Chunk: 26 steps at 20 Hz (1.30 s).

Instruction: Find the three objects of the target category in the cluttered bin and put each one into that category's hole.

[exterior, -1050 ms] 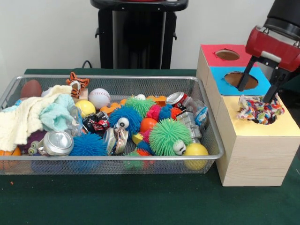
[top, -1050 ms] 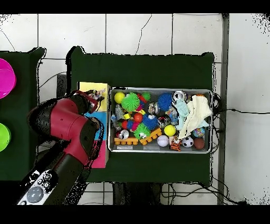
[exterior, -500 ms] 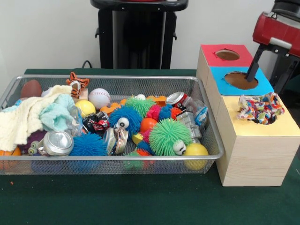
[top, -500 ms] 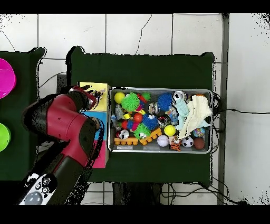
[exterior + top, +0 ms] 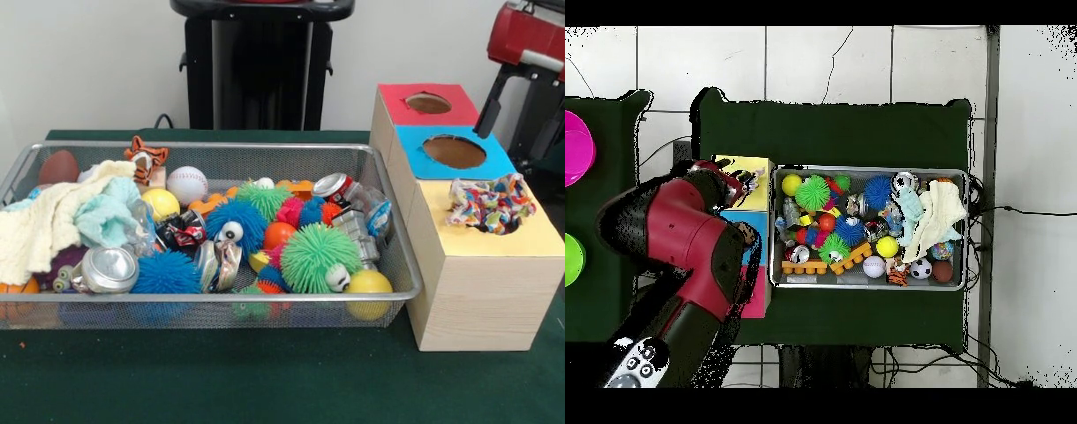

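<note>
A table (image 5: 265, 380) covered in dark green cloth is filling the lower frame. A wire basket (image 5: 203, 309) full of toys is sitting on it at left, and a wooden box (image 5: 477, 300) with coloured tops is standing just beside it at right.

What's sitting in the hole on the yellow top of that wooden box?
A crumpled, many-coloured cloth lies over the hole in the yellow top, partly spilling onto it. A dark bit of the opening shows at its lower edge. Whatever is deeper inside the box is covered.
</note>
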{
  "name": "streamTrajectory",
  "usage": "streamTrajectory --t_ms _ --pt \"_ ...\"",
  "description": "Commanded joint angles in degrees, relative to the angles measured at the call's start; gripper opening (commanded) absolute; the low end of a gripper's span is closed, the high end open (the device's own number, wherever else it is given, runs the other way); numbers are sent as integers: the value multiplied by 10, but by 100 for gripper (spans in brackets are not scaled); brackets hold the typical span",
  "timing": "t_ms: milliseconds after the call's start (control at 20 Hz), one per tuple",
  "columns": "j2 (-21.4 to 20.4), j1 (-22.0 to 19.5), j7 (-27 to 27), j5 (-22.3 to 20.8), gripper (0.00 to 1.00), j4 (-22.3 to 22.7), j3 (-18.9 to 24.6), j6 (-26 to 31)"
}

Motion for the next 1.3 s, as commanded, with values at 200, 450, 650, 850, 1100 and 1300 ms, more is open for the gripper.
streamTrajectory --t_ms 200,450,650,850,1100,1300 --pt "-4 -14 132 -25 0 8 60 73" --pt "-6 -11 133 -27 0 12 63 69" --pt "-6 -10 137 -26 0 16 67 63" --pt "-4 -9 141 -23 0 20 72 56" --pt "4 -12 139 -17 0 30 95 28" --pt "15 -10 144 -15 0 34 102 8"
